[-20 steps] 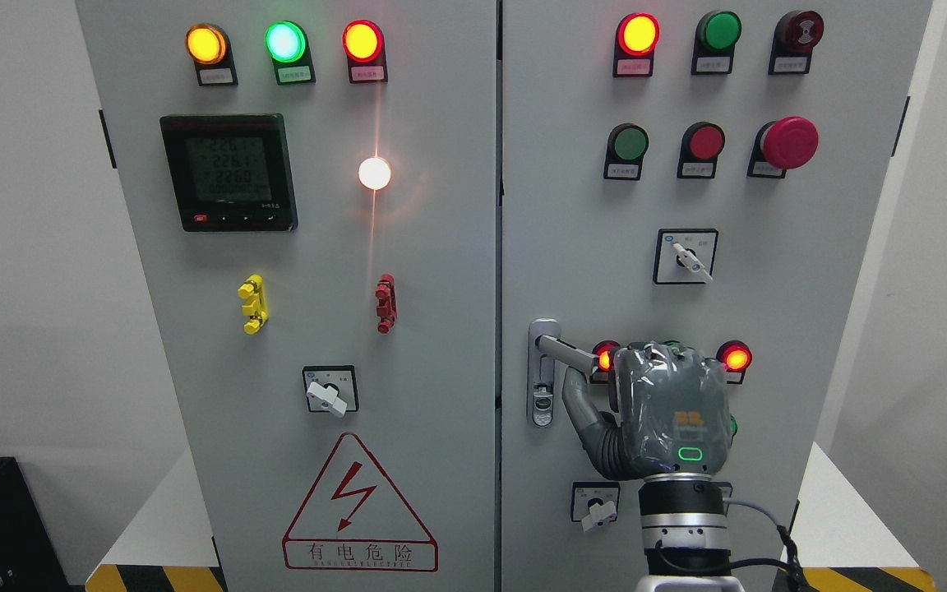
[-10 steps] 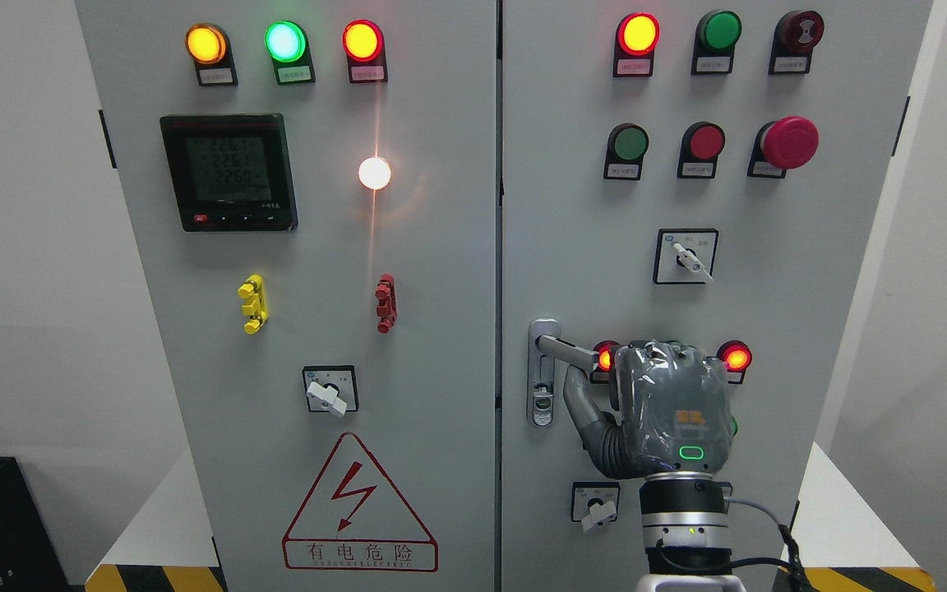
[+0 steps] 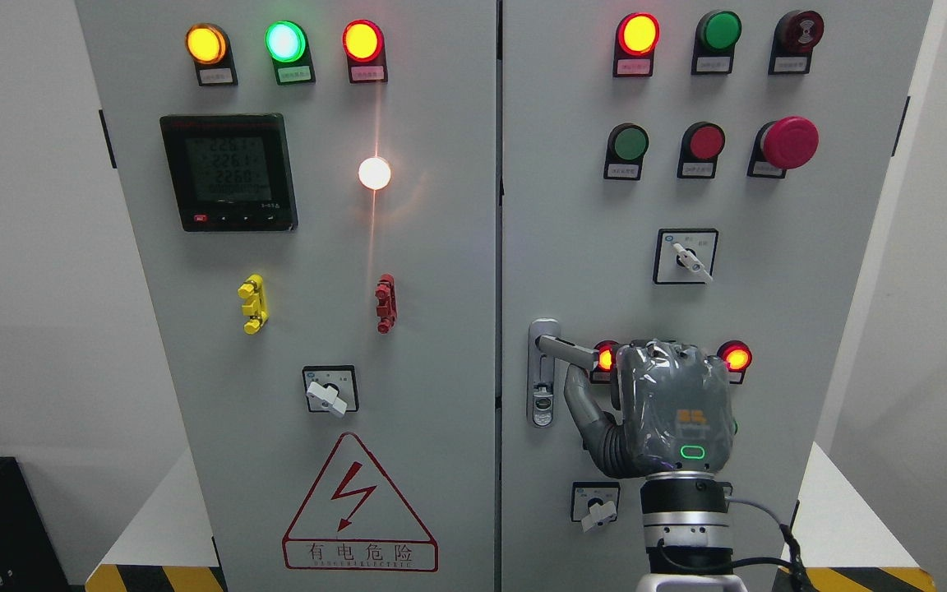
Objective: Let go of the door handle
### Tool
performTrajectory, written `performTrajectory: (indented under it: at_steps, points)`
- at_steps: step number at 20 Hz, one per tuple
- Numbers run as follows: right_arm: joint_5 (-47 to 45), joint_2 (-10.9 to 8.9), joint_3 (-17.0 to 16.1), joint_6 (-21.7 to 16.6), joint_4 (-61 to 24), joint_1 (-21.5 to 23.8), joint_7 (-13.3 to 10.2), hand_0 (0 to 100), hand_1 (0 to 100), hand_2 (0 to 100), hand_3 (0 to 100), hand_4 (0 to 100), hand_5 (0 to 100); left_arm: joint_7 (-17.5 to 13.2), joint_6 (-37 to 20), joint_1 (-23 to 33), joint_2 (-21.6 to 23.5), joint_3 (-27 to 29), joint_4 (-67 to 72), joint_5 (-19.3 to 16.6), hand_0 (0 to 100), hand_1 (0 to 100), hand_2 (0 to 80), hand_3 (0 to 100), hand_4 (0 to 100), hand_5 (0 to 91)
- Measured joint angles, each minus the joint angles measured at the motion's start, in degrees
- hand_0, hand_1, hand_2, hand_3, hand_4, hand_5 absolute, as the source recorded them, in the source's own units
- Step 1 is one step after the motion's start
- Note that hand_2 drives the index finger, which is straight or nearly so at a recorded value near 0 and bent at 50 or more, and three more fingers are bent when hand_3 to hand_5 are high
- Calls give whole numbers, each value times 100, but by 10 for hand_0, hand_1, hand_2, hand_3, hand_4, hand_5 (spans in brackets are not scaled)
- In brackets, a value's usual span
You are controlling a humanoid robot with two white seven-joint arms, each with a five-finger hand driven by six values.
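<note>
This is an industrial or electrical test lab. A grey two-door control cabinet (image 3: 441, 288) fills the frame, studded with lit indicator lamps (image 3: 284, 41) along the top, a digital power meter (image 3: 229, 172) at upper left, a red emergency-stop mushroom button (image 3: 789, 141) at upper right and rotary selector switches (image 3: 685, 256). A red lightning warning triangle (image 3: 358, 506) sits at lower centre, plain white walls (image 3: 21, 247) flank it, and yellow-black hazard tape (image 3: 153, 578) edges the white platform below

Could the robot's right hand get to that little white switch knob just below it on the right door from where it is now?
Probably yes. The right hand is at the door handle, and the white switch knob sits just below and left of its wrist with nothing between them.
</note>
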Motion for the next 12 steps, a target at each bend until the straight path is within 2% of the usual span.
performTrajectory:
  at_steps: [6,12]
  points:
    - [0,4,-2,0,-24,32,7,571,349,963,1000,1000,1000,0,0,0,0,0,0,0,120,556,0,0,0,0]
    - [-8,2,-3,-8,-106,212,-9,589,316,885,1000,1000,1000,0,0,-1,0,0,0,0,120,556,0,0,0,0]
